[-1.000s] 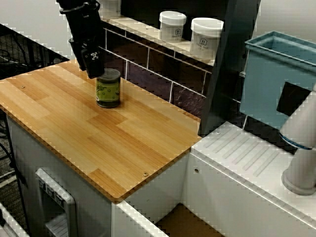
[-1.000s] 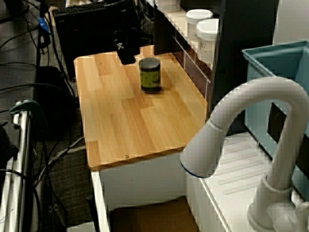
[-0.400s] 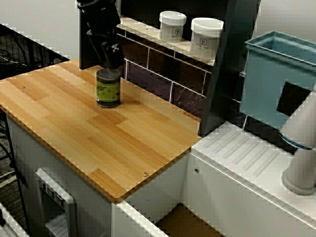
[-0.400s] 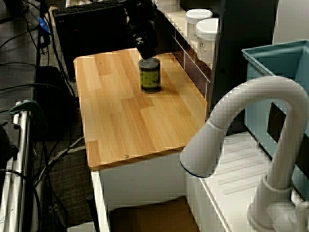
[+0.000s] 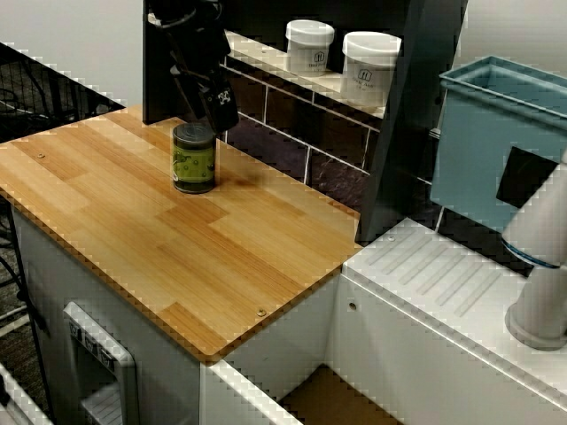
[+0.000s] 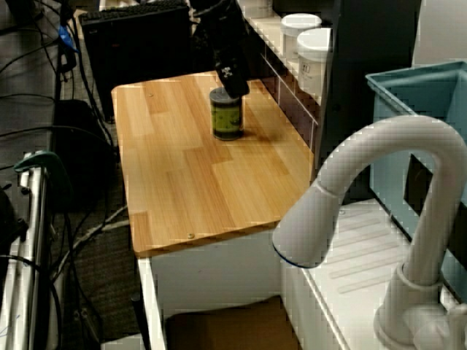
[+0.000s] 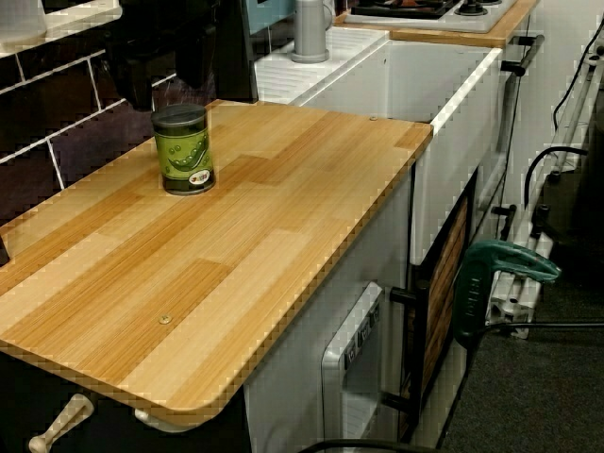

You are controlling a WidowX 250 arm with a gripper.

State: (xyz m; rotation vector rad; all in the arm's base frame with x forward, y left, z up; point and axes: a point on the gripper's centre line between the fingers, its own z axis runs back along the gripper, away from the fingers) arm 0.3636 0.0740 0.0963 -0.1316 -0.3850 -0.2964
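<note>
A green can with a dark lid [image 5: 194, 158] stands upright on the wooden countertop [image 5: 177, 248], near the tiled back wall. My black gripper [image 5: 220, 104] hangs just above and behind the can's lid, on its wall side, not touching it. The view from the sink side puts the gripper [image 6: 233, 79] over the can's [image 6: 227, 113] far rim. From the counter's end, two dark fingers [image 7: 142, 90] stand apart above the can [image 7: 184, 149], with nothing between them.
Two white jars [image 5: 309, 45] [image 5: 368, 67] sit on the ledge above the dark tiles. A dark post [image 5: 399, 124] ends the counter on the right. Beyond it are a ribbed white drainboard [image 5: 443, 283], a blue bin [image 5: 496, 142] and a white faucet [image 6: 379, 182].
My gripper has swung from the can's left side across to above and behind it, nearer the wall. The can has stayed where it was.
</note>
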